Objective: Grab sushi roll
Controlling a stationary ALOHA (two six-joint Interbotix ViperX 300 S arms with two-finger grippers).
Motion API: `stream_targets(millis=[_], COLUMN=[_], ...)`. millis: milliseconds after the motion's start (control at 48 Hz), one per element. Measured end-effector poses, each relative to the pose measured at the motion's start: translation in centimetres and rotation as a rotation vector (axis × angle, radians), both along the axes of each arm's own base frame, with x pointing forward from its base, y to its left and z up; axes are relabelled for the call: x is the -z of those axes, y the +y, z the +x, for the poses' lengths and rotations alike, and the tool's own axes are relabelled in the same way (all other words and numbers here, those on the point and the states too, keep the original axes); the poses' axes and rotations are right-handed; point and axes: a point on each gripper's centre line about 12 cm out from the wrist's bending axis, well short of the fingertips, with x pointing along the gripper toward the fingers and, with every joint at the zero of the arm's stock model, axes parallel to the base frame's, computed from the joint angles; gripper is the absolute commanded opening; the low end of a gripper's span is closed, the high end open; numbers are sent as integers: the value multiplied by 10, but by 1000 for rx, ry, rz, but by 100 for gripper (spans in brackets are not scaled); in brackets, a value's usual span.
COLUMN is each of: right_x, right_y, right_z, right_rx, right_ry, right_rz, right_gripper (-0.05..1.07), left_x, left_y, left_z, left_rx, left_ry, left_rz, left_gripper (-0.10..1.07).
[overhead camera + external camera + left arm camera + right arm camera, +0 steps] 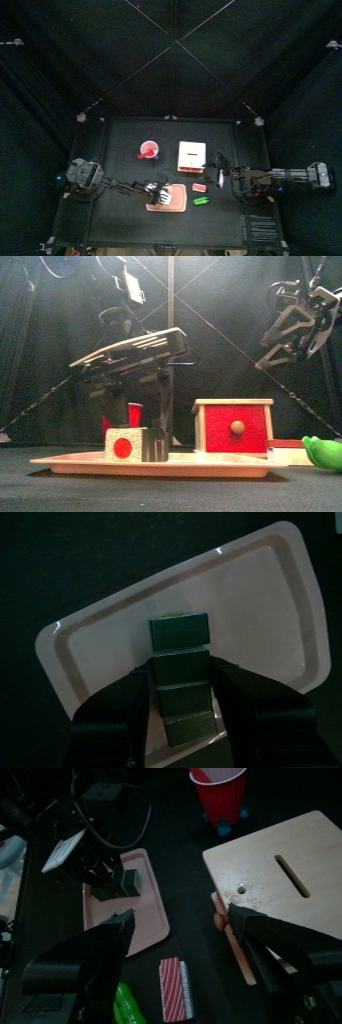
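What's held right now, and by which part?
Left end effector is closed on the sushi roll, gripping its dark sides above the tray. Right end effector is open, holding nothing.

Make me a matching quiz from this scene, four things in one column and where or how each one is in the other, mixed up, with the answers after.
Things:
1. sushi roll
2. red cup
3. green piece
4. right gripper

Places or states:
A. open, held up in the air
B. on the tray
C. upright beside the cream box
D. beside the tray, not on it

Pairs: 1-B, 2-C, 3-D, 4-A
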Motion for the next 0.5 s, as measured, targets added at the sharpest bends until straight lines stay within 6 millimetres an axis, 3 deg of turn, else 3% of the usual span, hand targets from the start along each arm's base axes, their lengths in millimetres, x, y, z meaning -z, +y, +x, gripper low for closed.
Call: stream_targets(millis=[500], right_x=[0], right_y=[0], right_z=[0], right_rx=[1], right_ry=[1], right_rz=[1], right_gripper=[102], left_x=[-9], left_y=[0], left_z=[-9], left_rx=[-14], left_ry=[39], left_rz=[30], left_gripper=[49])
